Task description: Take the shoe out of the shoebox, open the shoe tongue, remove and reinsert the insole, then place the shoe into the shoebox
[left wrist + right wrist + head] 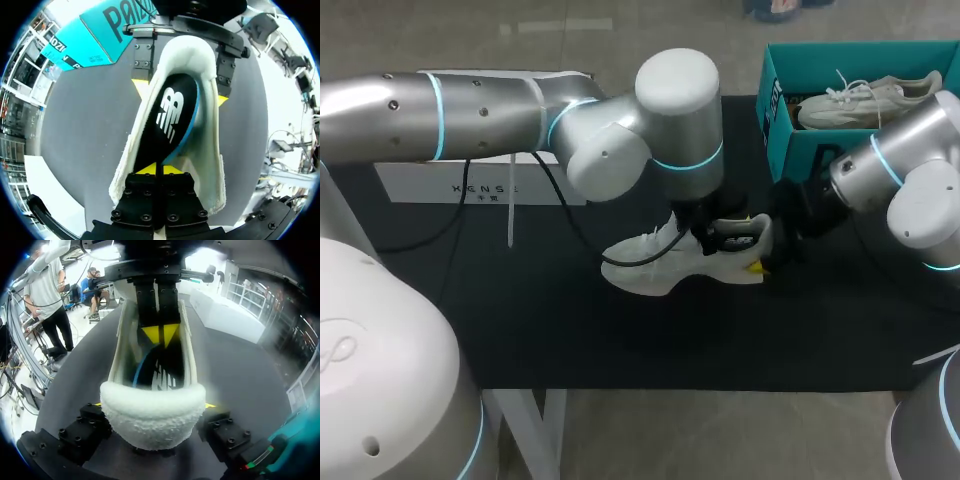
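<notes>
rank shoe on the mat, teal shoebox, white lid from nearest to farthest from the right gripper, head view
1. shoe, mid-table, its heel held in the right gripper
2. teal shoebox, back right corner
3. white lid, far left

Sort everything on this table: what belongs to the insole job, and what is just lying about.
In the job: shoe, insole, shoebox, left gripper, right gripper.
Lying about: second shoe in the shoebox, white board, black mat.
</notes>
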Action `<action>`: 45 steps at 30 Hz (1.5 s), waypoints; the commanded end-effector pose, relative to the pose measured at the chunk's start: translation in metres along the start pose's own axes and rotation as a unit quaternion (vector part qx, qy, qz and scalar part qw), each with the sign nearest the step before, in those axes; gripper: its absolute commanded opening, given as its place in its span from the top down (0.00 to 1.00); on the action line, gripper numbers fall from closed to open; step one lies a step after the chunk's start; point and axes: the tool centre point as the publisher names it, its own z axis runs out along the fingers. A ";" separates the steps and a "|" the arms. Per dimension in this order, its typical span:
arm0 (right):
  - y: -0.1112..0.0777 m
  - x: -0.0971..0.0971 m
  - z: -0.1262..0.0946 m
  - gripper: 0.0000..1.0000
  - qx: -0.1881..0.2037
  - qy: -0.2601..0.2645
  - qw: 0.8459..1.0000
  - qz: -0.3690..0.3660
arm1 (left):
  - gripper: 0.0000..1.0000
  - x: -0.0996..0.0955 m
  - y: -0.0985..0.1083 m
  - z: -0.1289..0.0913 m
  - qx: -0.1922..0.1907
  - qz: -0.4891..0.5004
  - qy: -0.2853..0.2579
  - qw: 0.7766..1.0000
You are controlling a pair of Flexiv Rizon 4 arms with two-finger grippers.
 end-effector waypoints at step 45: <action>0.001 0.002 0.002 1.00 0.002 0.000 1.000 -0.001 | 1.00 -0.035 -0.075 -0.195 0.348 -0.038 0.151 0.925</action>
